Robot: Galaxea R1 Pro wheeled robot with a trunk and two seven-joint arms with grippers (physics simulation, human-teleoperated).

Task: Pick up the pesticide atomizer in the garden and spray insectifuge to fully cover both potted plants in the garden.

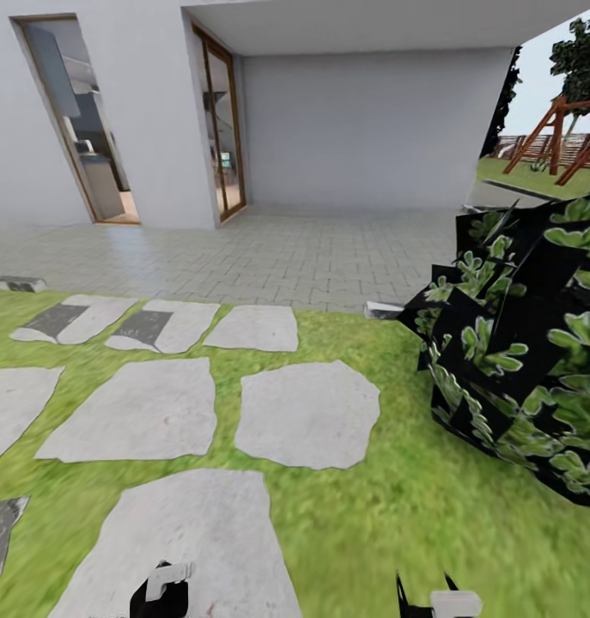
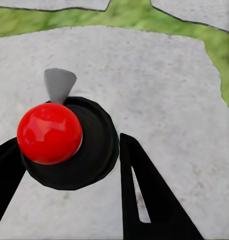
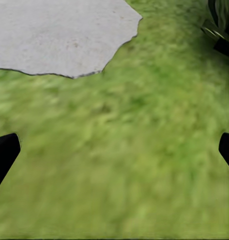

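Left gripper [image 2: 69,142]: its two black fingers close around one pesticide atomizer [image 2: 94,145], seen end-on as a dark round body with a grey trigger tab and a glossy red ball.
Atomizer's place: held low over one large pale grey stepping stone [image 2: 159,80].
Right gripper [image 3: 114,145]: fingers spread wide apart, holding nothing, above green lawn [image 3: 119,165].
Stepping stones: eight irregular grey slabs [image 1: 307,412] at least partly visible in the grass.
Shrubs: one leafy green bush with black patches [image 1: 518,343], at right.
House: two glazed wood-framed doorways [image 1: 76,120] behind one grey paved terrace [image 1: 286,249].
Beyond: one red-brown wooden swing frame [image 1: 552,129].
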